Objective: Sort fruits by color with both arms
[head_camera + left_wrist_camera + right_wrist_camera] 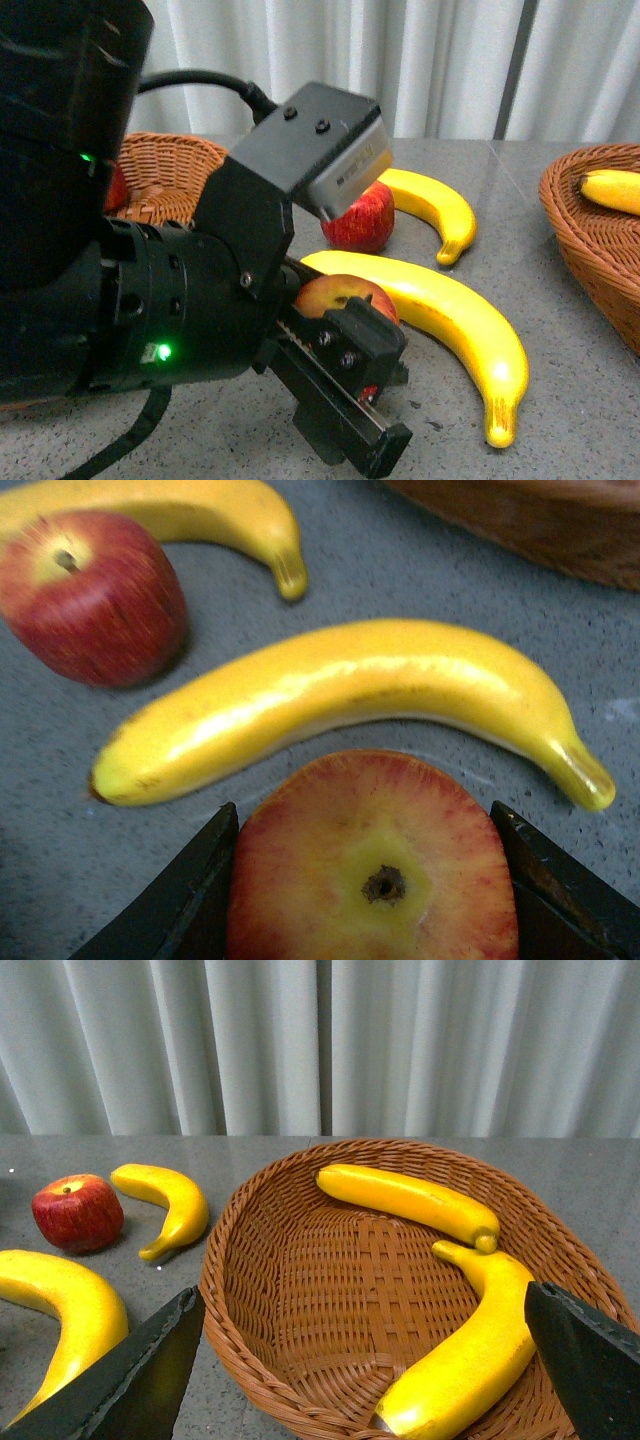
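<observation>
Left gripper [370,925] clasps near apple [372,850] between both jaws | apple sits just beside long banana [350,695], possibly resting on table [420,570], underside hidden | hold squeeze firm, lift straight, avoid nudging banana, carry to left basket [175,165] | right gripper [360,1390] wide, empty, over right basket [215,1290] holding 2 bananas [410,1200]

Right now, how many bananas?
4. On the table: near banana, far banana. In the right basket: straight banana, curved banana. Left basket mostly hidden.
</observation>
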Robot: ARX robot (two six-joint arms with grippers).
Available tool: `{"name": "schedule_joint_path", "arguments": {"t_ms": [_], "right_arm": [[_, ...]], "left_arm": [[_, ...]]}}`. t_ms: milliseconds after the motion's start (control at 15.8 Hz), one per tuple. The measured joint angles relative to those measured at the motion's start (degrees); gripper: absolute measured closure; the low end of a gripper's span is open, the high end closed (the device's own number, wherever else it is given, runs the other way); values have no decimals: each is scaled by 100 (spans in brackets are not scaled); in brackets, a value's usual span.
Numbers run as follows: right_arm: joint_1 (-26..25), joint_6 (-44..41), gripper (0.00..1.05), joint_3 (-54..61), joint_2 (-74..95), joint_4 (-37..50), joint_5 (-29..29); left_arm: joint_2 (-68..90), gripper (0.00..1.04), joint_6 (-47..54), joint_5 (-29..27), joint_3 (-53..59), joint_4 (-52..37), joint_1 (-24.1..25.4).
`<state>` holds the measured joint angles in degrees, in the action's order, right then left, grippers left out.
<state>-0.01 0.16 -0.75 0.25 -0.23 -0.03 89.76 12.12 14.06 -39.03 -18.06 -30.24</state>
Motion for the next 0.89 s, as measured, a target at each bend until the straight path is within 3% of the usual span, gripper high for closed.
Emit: {"name": "schedule_joint_path", "arguments": {"t_ms": [190,381,634,825,888], "right_arm": [[0,0,7,0,0,0,0],[0,0,7,0,0,-2,0],[0,0,7,0,0,0,0],[0,-2,7,0,0,-2,0],[0,0,7,0,0,0,0]], "left_arm": [[-796,39,-400,-632,-31,-44,177],[-1307,39,-1281,-1814,-114,179,1161],[-1163,40,-1847,-1679,90,431,2452],[-953,40,-1941,-1491,184,426,2684],[-957,33,-1945,-1458,188,424,2680]]}}
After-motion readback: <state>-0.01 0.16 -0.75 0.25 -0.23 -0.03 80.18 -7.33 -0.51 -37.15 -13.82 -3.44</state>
